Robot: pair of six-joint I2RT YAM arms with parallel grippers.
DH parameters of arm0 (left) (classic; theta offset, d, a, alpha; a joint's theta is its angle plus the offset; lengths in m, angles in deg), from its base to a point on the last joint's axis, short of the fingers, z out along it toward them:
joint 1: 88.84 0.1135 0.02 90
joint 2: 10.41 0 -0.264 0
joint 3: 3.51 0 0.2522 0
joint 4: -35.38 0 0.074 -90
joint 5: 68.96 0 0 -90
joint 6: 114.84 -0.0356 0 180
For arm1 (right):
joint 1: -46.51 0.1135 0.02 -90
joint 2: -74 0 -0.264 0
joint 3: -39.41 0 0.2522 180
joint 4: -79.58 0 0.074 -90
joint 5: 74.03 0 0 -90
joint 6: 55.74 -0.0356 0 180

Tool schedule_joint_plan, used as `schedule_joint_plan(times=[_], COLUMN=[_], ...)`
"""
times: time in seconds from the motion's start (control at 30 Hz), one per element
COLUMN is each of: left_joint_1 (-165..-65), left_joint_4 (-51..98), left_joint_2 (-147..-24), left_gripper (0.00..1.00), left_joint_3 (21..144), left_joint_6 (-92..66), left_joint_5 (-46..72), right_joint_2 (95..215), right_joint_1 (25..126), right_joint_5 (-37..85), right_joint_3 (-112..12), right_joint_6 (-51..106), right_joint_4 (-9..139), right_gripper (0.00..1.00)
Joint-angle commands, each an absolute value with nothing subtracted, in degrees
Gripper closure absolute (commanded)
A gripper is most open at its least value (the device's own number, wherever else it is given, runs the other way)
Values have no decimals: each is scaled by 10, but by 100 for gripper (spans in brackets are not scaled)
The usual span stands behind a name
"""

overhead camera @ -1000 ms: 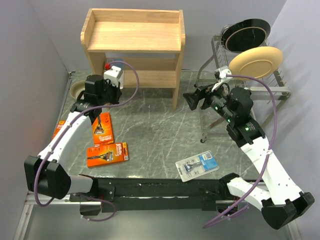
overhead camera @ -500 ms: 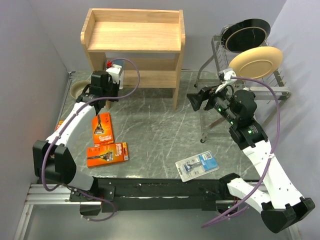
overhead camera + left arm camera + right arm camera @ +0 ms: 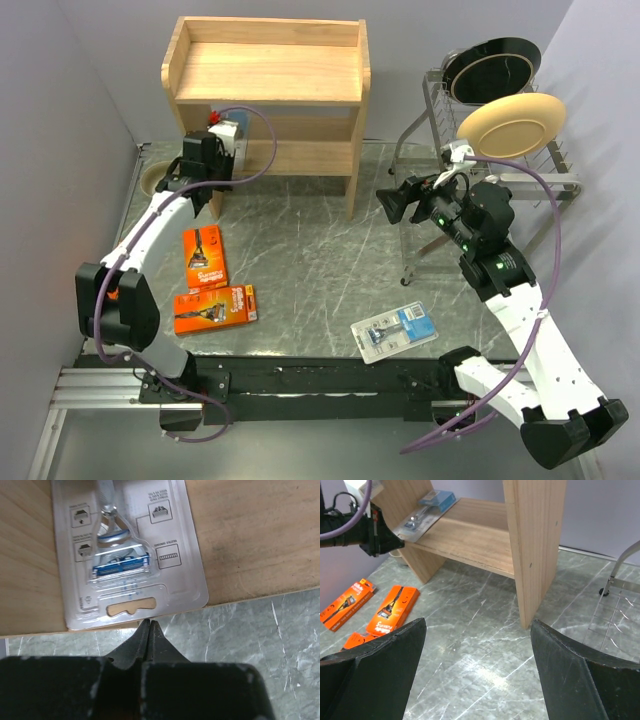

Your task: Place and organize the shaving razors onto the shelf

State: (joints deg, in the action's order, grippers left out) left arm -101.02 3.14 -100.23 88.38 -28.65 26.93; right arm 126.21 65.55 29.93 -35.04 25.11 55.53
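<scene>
A clear blister razor pack [image 3: 130,555] lies on the wooden shelf's lower board [image 3: 250,540], its near end overhanging the front edge. My left gripper [image 3: 148,622] is shut, its tips touching that near end; this shows from above [image 3: 216,142] and in the right wrist view [image 3: 395,536]. Two orange packs [image 3: 204,257] [image 3: 215,308] lie on the table left of centre. A third orange pack [image 3: 347,604] lies further left. The second blister pack [image 3: 396,333] lies front right. My right gripper [image 3: 392,205] is open and empty above the table, right of the shelf [image 3: 265,30].
A wire dish rack [image 3: 500,160] with a black plate [image 3: 492,68] and a tan plate [image 3: 512,125] stands at the back right. A small bowl [image 3: 155,178] sits left of the shelf. Grey walls close in on both sides.
My left gripper has moved toward the shelf, and the blister pack has gone further onto the lower board. The right arm has barely moved.
</scene>
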Motion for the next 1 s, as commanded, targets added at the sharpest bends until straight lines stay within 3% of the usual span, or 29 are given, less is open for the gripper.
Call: schedule_joint_plan(times=[0.0, 0.2, 0.27, 0.3, 0.4, 0.47, 0.63, 0.97], left_joint_1=[-1010, -1011, -1013, -1021, -1056, -1118, -1256, -1480], left_joint_4=[61, 18, 1, -1, -6, -8, -33, 156], left_joint_2=[-1012, -940, -893, -879, -830, -819, -881, -1000], left_gripper=[99, 98, 82, 60, 34, 27, 26, 25], left_joint_3=[913, 846, 822, 795, 750, 735, 756, 703], left_joint_6=[-287, -275, -269, -269, -297, -325, -337, -192], left_joint_5=[262, 216, 157, 135, 36, -9, -59, 62], right_joint_2=[1252, 1251, 1251, 1249, 1247, 1245, 1230, 1197], right_joint_1=[650, 647, 647, 647, 646, 646, 646, 647], right_joint_5=[306, 305, 303, 304, 310, 315, 313, 246], right_joint_3=[-353, -355, -355, -358, -364, -375, -433, -477], right_joint_6=[248, 264, 277, 281, 299, 316, 358, 366], right_joint_4=[577, 565, 555, 550, 532, 508, 452, 421], right_gripper=[9, 9, 8, 8, 8, 8, 5, 5])
